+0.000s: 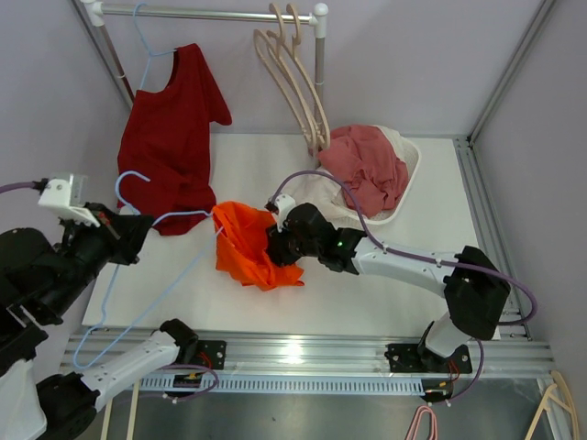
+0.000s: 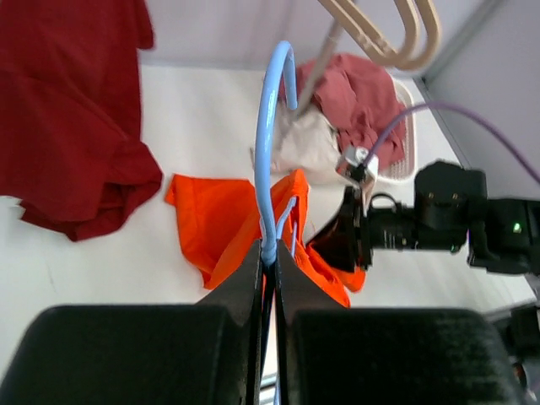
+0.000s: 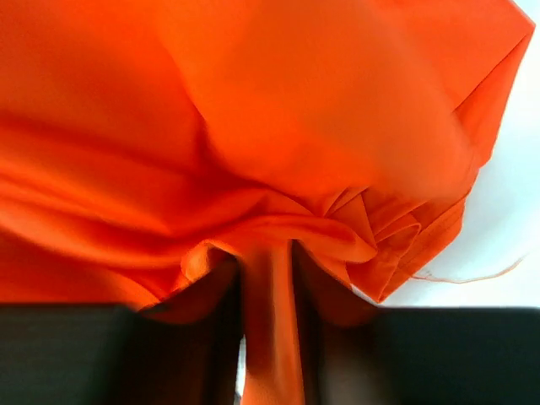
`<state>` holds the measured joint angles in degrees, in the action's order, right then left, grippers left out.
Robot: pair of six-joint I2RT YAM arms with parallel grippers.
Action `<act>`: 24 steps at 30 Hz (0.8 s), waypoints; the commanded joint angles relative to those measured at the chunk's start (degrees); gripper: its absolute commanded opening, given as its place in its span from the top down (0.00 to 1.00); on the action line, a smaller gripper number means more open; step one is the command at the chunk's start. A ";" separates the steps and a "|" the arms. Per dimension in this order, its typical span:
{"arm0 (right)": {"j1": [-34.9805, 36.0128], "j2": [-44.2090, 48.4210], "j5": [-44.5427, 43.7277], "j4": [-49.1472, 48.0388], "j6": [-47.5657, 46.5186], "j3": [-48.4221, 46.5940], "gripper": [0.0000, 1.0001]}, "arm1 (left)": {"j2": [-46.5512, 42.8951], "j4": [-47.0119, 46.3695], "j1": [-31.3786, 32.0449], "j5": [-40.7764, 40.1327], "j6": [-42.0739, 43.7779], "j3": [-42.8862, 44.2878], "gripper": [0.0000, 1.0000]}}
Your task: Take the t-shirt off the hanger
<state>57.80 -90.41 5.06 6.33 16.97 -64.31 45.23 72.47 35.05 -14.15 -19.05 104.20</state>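
The orange t-shirt (image 1: 249, 249) hangs crumpled over the white table (image 1: 367, 293), with one arm of the light blue wire hanger (image 1: 174, 216) running into its left edge. My left gripper (image 1: 138, 229) is shut on the hanger's neck, just below the hook (image 2: 268, 118); in the left wrist view its jaws (image 2: 268, 253) pinch the twisted wire. My right gripper (image 1: 280, 243) is at the t-shirt's right side. In the right wrist view its fingers (image 3: 268, 278) stand slightly apart, open, with a fold of orange cloth (image 3: 270, 126) lying between them.
A dark red shirt (image 1: 170, 137) hangs from the rail (image 1: 211, 13) at the back left. Several wooden hangers (image 1: 293, 73) hang at the rail's right end. A white basket (image 1: 415, 170) of pink and cream clothes stands at the back right.
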 commanded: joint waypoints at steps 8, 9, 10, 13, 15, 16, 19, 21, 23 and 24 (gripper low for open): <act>-2.52 -8.38 3.37 -2.02 3.24 -3.71 0.00 | 1.79 -3.30 0.37 -10.46 1.73 3.21 0.99; -2.52 -8.46 3.90 -2.37 3.33 -3.80 0.00 | 2.14 -3.38 0.29 -10.89 1.73 2.16 0.99; -2.34 -8.64 4.51 -3.76 3.42 -3.71 0.00 | 2.75 -3.65 0.28 -11.33 1.65 1.45 0.99; -1.55 -10.47 3.30 -4.48 3.16 -5.03 0.00 | 3.54 -4.52 0.28 -11.86 1.56 -1.98 0.99; -0.94 -12.59 3.11 -3.87 2.72 -8.00 0.00 | 4.25 -5.14 0.28 -11.69 1.38 -4.62 0.99; -0.67 -13.55 3.20 -3.95 2.54 -8.98 0.01 | 4.51 -5.49 0.28 -11.60 1.21 -5.41 0.99; 0.03 -17.25 3.90 -4.31 2.45 -12.66 0.01 | 5.48 -6.46 0.28 -11.78 0.86 -8.83 0.99; 0.82 -19.80 4.26 -5.00 2.10 -14.25 0.00 | 6.27 -6.90 0.28 -12.04 0.42 -11.46 0.99; 1.43 -21.38 4.95 -5.62 1.75 -15.58 0.00 | 6.53 -7.69 0.28 -11.78 0.24 -12.79 0.99; 1.96 -21.73 5.48 -8.58 1.57 -15.58 0.00 | 6.71 -8.13 0.28 -11.69 0.07 -14.10 0.99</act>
<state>58.39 -110.37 8.75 2.68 19.42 -77.54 52.16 67.90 35.09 -25.32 -18.50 91.90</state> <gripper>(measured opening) 0.993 0.025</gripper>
